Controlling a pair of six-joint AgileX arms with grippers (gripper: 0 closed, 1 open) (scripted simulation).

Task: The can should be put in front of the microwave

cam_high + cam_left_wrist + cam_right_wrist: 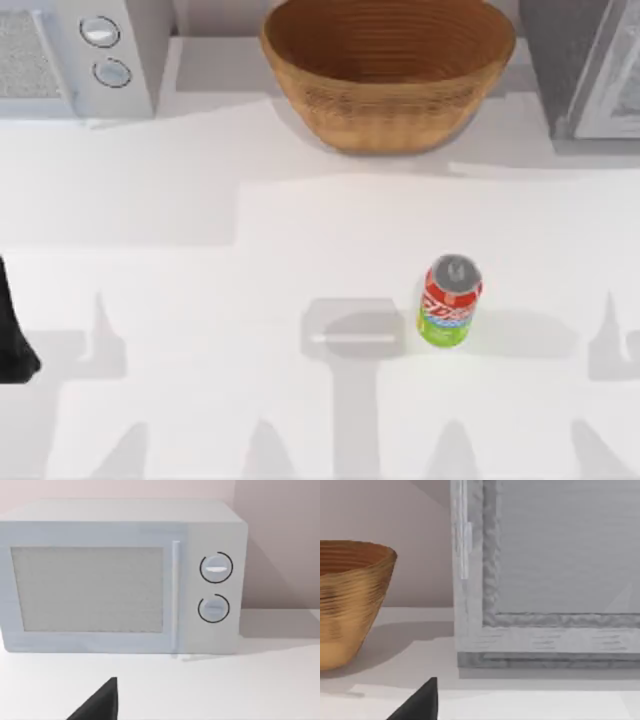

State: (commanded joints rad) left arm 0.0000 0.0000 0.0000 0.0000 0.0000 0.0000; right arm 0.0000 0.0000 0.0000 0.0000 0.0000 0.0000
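Sitting low at the left edge of the table, the left arm is a dark shape in the top view, parked well apart from everything else. A dark tip of the left tool pokes into the left wrist view, and I cannot tell if that tool is open or closed. A dark tip of the right tool pokes into the right wrist view, and I cannot tell its state either. The can stands upright on the table, right of the middle, alone and touched by nothing. Its top is silver, its label is red, and its base is lime green. Behind it, at the back middle, sits the wicker bowl. The microwave with two round dials is in the back left corner, well apart from the can. A darker grey appliance is in the back right corner.
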